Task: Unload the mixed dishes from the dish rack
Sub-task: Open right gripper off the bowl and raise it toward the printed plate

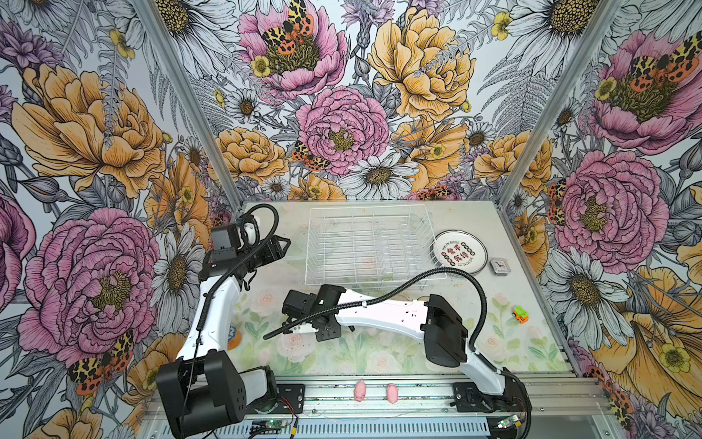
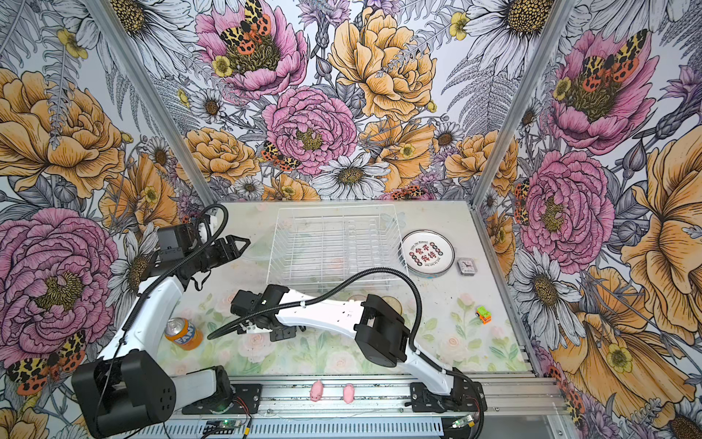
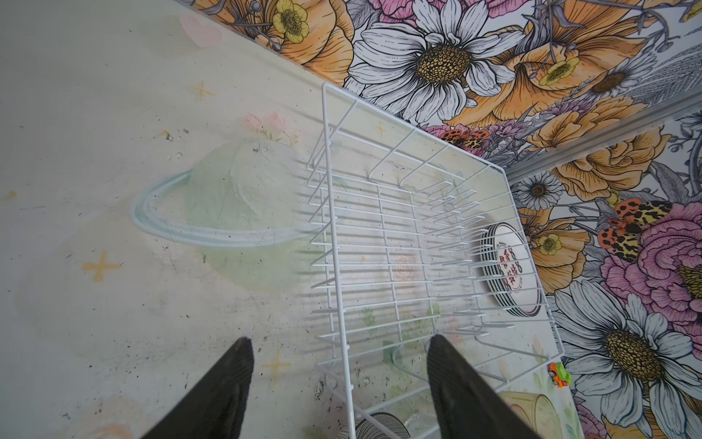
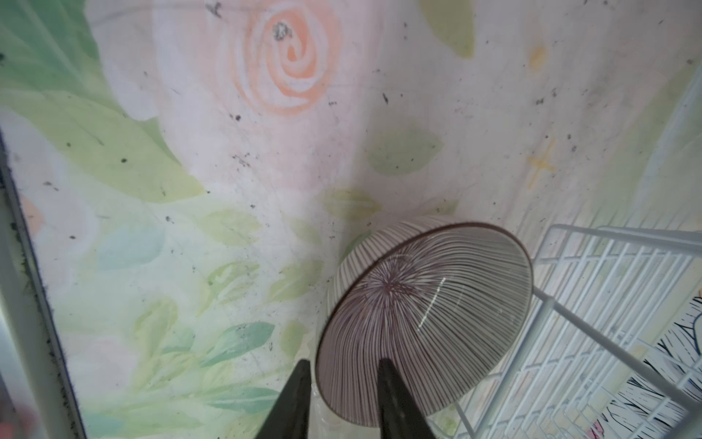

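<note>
Three walls [image 1: 342,114] covered in floral wallpaper: large pink and orange blooms, white daisies, spotted moths. Metal posts [image 1: 189,102] stand at the corners. The evenly lit tabletop [image 1: 532,342] bears a faded pastel rose print; a metal rail [image 1: 418,391] edges its near side.

Two high overhead views of the table [image 1: 494,342]; close wrist views, dish rack [image 3: 410,243] in both.
</note>
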Controlling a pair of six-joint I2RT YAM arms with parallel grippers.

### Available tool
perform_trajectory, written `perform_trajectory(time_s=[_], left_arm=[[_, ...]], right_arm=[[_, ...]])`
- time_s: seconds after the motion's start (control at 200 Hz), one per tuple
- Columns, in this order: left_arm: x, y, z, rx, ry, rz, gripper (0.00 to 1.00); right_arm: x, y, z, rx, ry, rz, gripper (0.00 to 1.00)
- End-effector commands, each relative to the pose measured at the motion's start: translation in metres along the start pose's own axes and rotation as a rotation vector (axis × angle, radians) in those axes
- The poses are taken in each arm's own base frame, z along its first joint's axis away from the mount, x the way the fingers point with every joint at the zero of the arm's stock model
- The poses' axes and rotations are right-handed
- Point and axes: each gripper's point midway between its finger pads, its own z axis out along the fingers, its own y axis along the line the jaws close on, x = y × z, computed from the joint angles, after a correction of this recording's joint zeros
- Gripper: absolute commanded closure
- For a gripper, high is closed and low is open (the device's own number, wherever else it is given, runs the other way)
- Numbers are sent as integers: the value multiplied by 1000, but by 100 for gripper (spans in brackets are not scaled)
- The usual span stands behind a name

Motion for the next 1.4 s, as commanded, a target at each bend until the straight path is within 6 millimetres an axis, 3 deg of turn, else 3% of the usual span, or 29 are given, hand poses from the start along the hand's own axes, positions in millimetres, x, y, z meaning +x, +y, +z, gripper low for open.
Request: perform_trajectory(time_s=[0.0, 0.32, 0.465, 0.631, 0.656, 0.706, 0.816, 0.976, 1.241, 1.396], left_arm=[[-12, -3, -6, 12, -39, 23, 26], [-12, -2, -5, 10, -40, 21, 26], [-12, -1, -4, 7, -45, 24, 26], [-11, -2, -3, 4, -61, 42, 25], [-11, -3, -3, 3, -67, 49, 23], [-10, -4, -2, 1, -73, 61, 2], [-11, -4, 0, -13, -97, 77, 1], [-13, 0, 5, -48, -127, 104, 1], [-18, 8, 9, -109, -233, 148, 1], [-18, 12, 14, -126, -281, 172, 1]], right_arm=[[-12, -3, -38, 1, -113, 38, 67], [2, -11, -78, 34, -167, 93, 68], [26, -32, -101, 71, -191, 185, 68], [66, -65, -130, 130, -237, 346, 68], [73, -70, -133, 141, -247, 375, 67], [86, -82, -140, 162, -272, 439, 67], [121, -106, -153, 193, -336, 593, 65], [190, -139, -169, 238, -440, 862, 62], [322, -171, -191, 435, -582, 1310, 53], [383, -177, -186, 558, -587, 1505, 53]])
